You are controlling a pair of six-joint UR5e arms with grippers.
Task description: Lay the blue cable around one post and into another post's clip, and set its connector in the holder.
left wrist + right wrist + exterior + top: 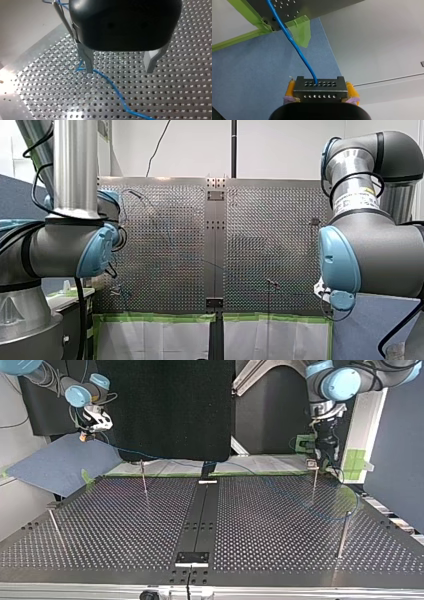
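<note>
While the right gripper (pixel 320 85) clamps the black connector (pixel 319 90) between yellow-padded fingers (pixel 291 88), beyond the tabletop (pixel 125 525) edge: blue cable (pixel 117 93), one length. Thin, likely light, limp and slippery. Lies across the perforations beside the left gripper (pixel 118 71), whose fingers are spread wide and empty. Best held by the rigid connector.

A robotics lab: a silvery perforated metal table (pixel 280 525) with thin steel posts (pixel 144 480); grey, blue-capped robot arms (pixel 55 247); green masking tape (pixel 160 318).
</note>
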